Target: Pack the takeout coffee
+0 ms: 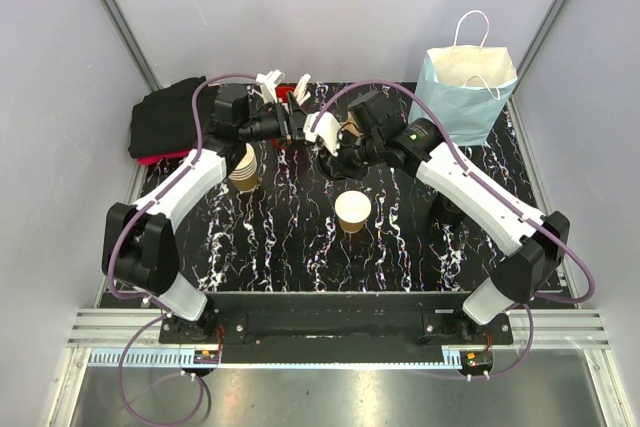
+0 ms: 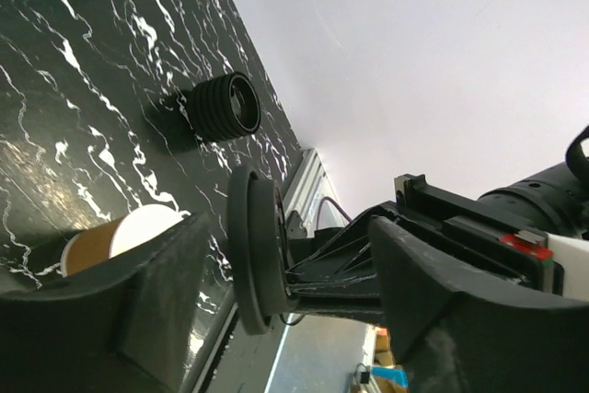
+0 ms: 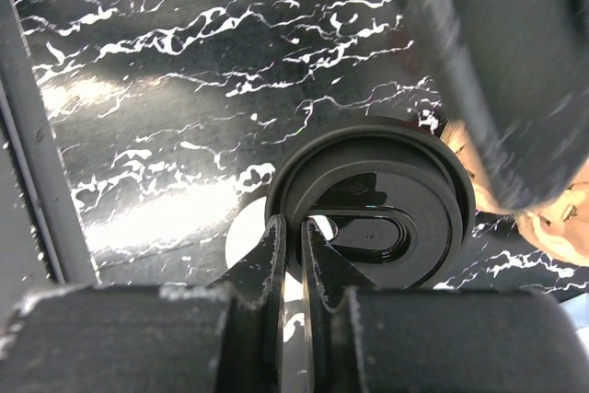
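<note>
Marbled table [image 1: 300, 247] holds one unstacked cup [image 1: 352, 210], one bag [image 1: 465, 97].

The coffee cup [image 1: 352, 211] is a small paper cup, tan kraft on the outside and white on the inside, with a rolled rim and walls that taper toward the base. It stands upright with its mouth open and uncovered. No liquid can be made out inside. It sits alone on the black, white-veined table [image 1: 300, 247], just off the middle toward 5 o'clock, nothing touching it. In the left wrist view only the cup's [image 2: 118, 238] upper part shows, at about 8 o'clock in the picture, its white inside facing up.
</note>
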`<action>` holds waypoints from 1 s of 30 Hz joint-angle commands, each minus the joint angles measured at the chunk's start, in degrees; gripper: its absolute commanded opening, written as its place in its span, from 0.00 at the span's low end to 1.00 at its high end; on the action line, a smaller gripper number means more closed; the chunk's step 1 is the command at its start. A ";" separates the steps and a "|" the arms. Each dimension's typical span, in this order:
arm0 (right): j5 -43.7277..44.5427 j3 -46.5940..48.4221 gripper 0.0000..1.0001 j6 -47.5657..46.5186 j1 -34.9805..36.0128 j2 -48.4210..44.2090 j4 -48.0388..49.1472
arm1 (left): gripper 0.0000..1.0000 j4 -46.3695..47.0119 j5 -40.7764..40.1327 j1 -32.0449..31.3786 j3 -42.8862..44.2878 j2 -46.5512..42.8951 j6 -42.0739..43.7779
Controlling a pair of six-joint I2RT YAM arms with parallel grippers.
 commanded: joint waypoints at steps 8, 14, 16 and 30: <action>0.11 2.18 0.00 -3.70 0.61 -8.42 -5.88 | 0.99 -0.56 2.89 4.63 3.15 -4.85 4.12; 2.92 3.06 0.00 -5.37 0.52 -10.53 -8.17 | 0.99 -13.65 2.36 5.69 9.56 -7.13 16.50; 4.06 2.88 0.00 -5.99 0.52 -11.32 -8.26 | 0.99 -19.60 2.27 6.39 11.84 -7.75 22.21; 6.35 -1.25 0.00 -7.92 -3.17 -14.15 -9.75 | 0.99 -41.95 -10.64 10.00 31.80 -5.90 44.29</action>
